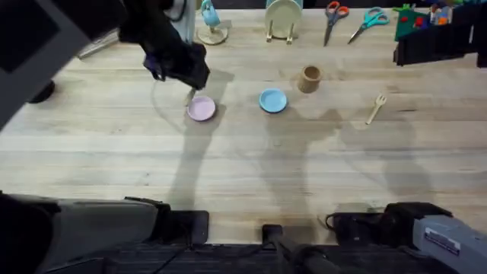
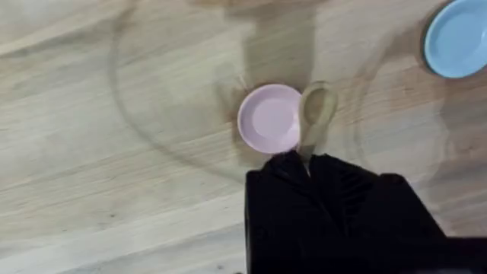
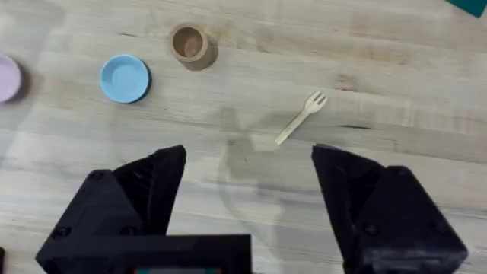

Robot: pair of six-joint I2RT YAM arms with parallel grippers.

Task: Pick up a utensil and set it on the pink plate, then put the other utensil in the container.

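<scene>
Left pincer (image 2: pixel 308 164) clamps the spoon (image 2: pixel 316 114) by its handle, bowl hanging beside the pink plate's (image 2: pixel 268 118) rim. Right pincer (image 3: pixel 247 179) gapes wide, holding nothing, above the surface (image 1: pixel 114 144). Fork (image 3: pixel 301 116) lies flat, apart from the cup (image 3: pixel 189 43) and blue plate (image 3: pixel 125 78).

On the tabletop (image 1: pixel 114 152) there are two small plates: one pink plate (image 1: pixel 202 109) and one light-blue plate (image 1: pixel 273 100). A third, larger pale-green plate (image 1: pixel 283 15) stands upright in a rack at the far edge, which makes three plates in all. There are two wooden utensils: one spoon (image 2: pixel 316 114) and one fork (image 1: pixel 376 108). There is one tan wooden cup (image 1: pixel 310 78). Two pairs of scissors lie at the far edge, one with red handles (image 1: pixel 333 17) and one with teal handles (image 1: pixel 367 21). Two robot arms are present, each with one tool: the left tool (image 2: pixel 304 164) and the right tool (image 3: pixel 247 183).
</scene>
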